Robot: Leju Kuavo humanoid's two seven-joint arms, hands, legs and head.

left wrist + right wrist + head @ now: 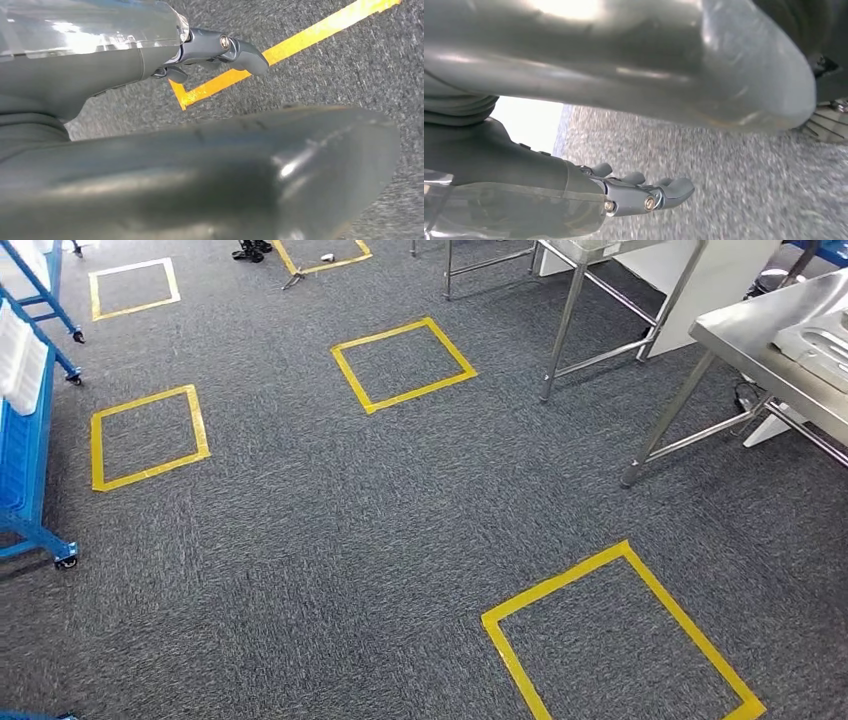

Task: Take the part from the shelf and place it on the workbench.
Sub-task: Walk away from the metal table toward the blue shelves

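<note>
The blue shelf (25,455) stands on castors at the left edge of the head view, with white trays (20,360) on it. At the right edge is the corner of the steel workbench (745,325), carrying a pale moulded piece (820,345). My left hand (125,65) hangs over the grey carpet, fingers (220,47) stretched out away from the thick thumb (280,165), holding nothing. My right hand (574,192) hangs the same way, fingers (654,192) apart from the thumb (664,65) and empty.
Yellow tape squares mark the carpet: one close by (620,635), one mid-floor (403,363), one by the shelf (148,437). A second steel table frame (590,310) stands at the back. A yellow tape corner (225,80) lies under my left hand.
</note>
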